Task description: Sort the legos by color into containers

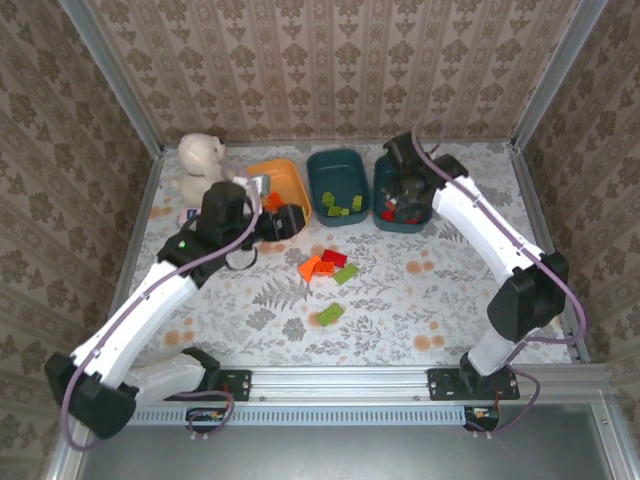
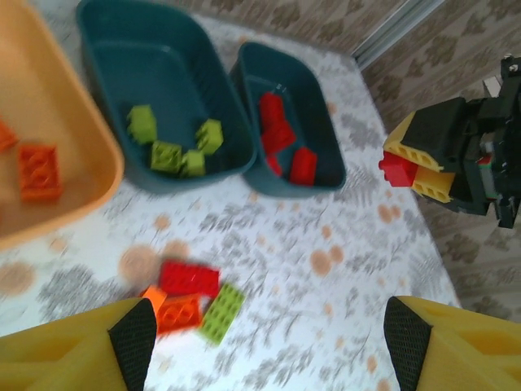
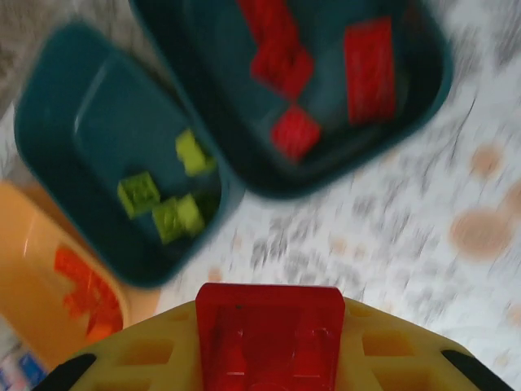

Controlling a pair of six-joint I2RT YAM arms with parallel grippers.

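Three tubs stand in a row at the back: an orange tub holding orange bricks, a middle teal tub with green bricks, and a right teal tub with red bricks. My right gripper hovers over the right teal tub, shut on a red brick. My left gripper is open by the orange tub, with nothing between its fingers. On the table lie a red brick, two orange pieces and two green bricks.
A white plush toy sits at the back left corner, with a small blue-and-white box in front of it. Metal frame rails and patterned walls close in the table on three sides.
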